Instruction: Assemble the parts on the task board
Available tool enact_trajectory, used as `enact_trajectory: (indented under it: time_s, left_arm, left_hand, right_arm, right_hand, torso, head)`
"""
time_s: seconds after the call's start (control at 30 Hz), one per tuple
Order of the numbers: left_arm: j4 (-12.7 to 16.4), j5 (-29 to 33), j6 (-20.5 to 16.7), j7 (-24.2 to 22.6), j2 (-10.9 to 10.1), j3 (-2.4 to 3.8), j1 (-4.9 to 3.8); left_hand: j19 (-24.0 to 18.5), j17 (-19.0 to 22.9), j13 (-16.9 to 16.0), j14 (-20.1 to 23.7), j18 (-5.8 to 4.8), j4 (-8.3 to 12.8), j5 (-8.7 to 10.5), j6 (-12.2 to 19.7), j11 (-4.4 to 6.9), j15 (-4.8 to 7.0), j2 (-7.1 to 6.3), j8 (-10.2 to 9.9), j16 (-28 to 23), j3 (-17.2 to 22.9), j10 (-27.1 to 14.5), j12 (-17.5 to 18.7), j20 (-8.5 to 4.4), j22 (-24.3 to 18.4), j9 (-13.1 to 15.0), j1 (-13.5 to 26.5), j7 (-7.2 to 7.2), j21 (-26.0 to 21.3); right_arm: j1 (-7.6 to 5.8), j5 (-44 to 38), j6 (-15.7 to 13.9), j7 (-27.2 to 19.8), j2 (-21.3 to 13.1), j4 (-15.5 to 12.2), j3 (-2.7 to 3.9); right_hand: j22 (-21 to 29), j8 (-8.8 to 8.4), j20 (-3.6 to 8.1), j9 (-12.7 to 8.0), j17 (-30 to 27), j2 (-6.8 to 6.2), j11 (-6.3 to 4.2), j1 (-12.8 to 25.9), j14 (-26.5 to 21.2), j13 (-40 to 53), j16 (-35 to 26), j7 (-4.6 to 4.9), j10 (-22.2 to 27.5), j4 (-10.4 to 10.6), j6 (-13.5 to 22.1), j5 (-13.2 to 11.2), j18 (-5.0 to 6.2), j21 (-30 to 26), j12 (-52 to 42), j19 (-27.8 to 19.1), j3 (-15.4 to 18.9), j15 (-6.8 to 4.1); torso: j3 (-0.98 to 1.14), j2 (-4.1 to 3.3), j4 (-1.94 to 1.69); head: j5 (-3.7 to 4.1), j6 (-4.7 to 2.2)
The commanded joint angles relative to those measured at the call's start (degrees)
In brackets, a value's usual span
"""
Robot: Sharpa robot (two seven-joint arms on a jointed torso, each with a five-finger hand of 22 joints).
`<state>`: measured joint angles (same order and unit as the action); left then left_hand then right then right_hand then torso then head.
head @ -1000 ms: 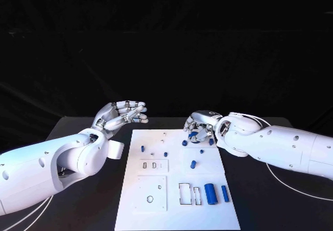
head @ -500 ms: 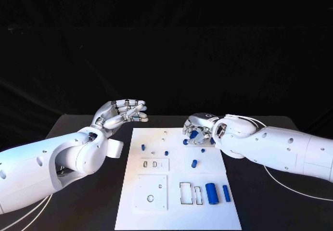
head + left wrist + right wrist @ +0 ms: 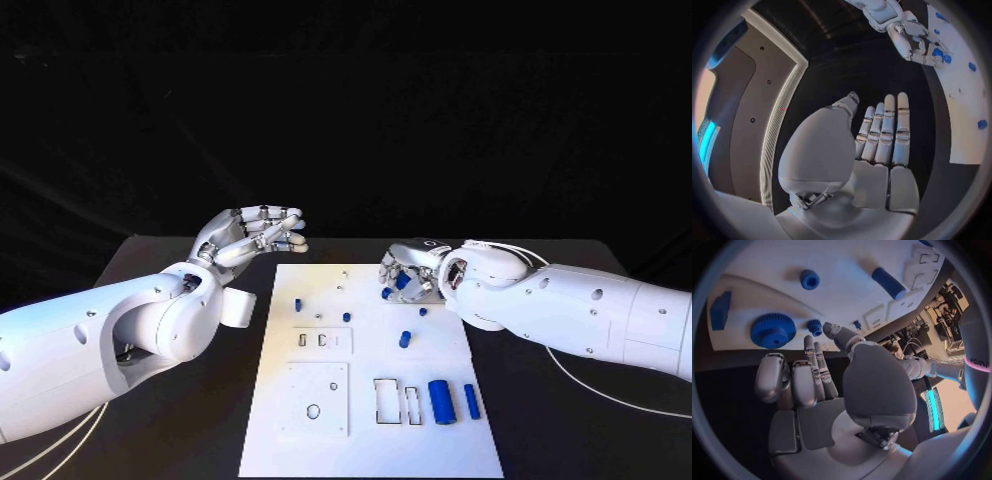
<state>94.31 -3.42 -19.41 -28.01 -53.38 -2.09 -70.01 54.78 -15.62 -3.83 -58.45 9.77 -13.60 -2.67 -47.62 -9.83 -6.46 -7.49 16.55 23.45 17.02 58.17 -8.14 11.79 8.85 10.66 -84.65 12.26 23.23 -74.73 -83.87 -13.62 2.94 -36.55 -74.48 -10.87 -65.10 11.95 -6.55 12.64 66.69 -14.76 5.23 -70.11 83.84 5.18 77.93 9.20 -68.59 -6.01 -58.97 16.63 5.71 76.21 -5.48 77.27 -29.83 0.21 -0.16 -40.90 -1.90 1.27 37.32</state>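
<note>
A white task board (image 3: 368, 420) is seen in the middle of the black table (image 3: 173, 400). Small blue parts are placed on it. In the head view, two blue cylinders stand side by side at the near right part of the board: a thicker one (image 3: 440, 401) and a thinner one (image 3: 472, 401). Just beside them, rectangular cut-outs (image 3: 395, 401) are seen. More to the middle, a short blue peg (image 3: 404, 339) lies on the board, and smaller blue pieces (image 3: 299, 304) are found near the far left part.

The left hand (image 3: 257, 236) is raised above the table, beside the far left corner of the board, well apart from the parts. Its fingers are bent a little toward the thumb, but nothing is held in it. In the left wrist view this hand (image 3: 879, 145) is shown with the fingers straight and close together, and the palm is free.

The right hand (image 3: 408, 270) is lowered over the far right part of the board. In the right wrist view a blue gear (image 3: 773, 330) lies on the board just in front of the fingertips (image 3: 826, 330), and a small blue knob (image 3: 814, 326) is beside it. The fingers are partly bent; whether the fingertips touch the knob cannot be told. A blue block (image 3: 719, 310), a blue ring (image 3: 809, 279) and a blue cylinder (image 3: 889, 283) are also seen on the board there.
</note>
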Motion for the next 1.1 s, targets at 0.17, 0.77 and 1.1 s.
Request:
enact_trajectory:
  time_s: [0.17, 0.77, 1.1]
  left_arm:
    - [0.39, 0.18, 1.38, -0.06, -0.12, 0.07, -0.2]
    - [0.6, 0.61, 1.85, 0.19, -0.31, 0.07, -0.31]
    - [0.6, 0.71, 2.08, 0.46, -0.39, 0.08, -0.35]
  left_hand:
    - [0.16, -0.09, 0.09, 0.31, 0.6, -0.46, -0.23, -0.29, 0.02, -0.08, -0.45, -0.33, -0.3, 0.01, 0.24, 0.26, 0.27, -0.07, -0.09, 0.2, 1.0, 0.01]
    - [0.14, -0.13, 0.08, 0.34, 0.6, -0.51, -0.23, -0.29, 0.01, -0.09, -0.41, -0.36, -0.33, 0.03, 0.25, 0.35, 0.28, -0.09, -0.1, 0.26, 1.01, -0.01]
    - [0.14, -0.15, 0.08, 0.34, 0.61, -0.53, -0.23, -0.28, 0.0, -0.09, -0.37, -0.38, -0.34, 0.05, 0.25, 0.39, 0.29, -0.1, -0.11, 0.27, 1.02, -0.02]
  right_arm:
    - [0.17, -0.91, 1.62, 0.54, 0.44, 0.49, -0.04]
    - [0.35, -0.76, 1.44, 0.78, 0.76, 0.93, -0.1]
    - [0.36, -0.82, -0.47, 1.6, 0.76, 0.96, -0.1]
  right_hand:
    - [-0.38, -0.18, 0.09, 0.19, 0.17, 0.88, -0.07, 0.29, 2.52, -0.03, 0.41, -0.14, -0.1, 0.23, -0.49, 0.05, -0.84, 0.44, -0.26, 0.36, -0.56, 0.29]
    - [-2.62, 1.16, 0.51, 1.88, 0.15, 3.47, -0.91, -0.26, 2.21, 0.3, 1.32, -1.07, -2.0, 1.85, -2.1, -4.37, -1.06, 1.91, -1.21, 0.56, -3.36, -0.33]
    - [-3.47, 2.58, 1.05, 3.62, -0.25, 5.57, -1.65, -1.31, 2.1, 0.82, 1.52, -1.8, -3.34, 2.45, -3.16, -6.31, -1.14, 2.38, -1.93, 0.61, -5.46, -0.93]
  torso:
    - [0.0, -0.35, -0.13]
    - [-0.05, -0.65, -0.18]
    - [-0.02, -0.76, -0.14]
  head:
    - [-0.15, 0.19]
    - [-0.18, 0.48]
    - [-0.13, 0.47]
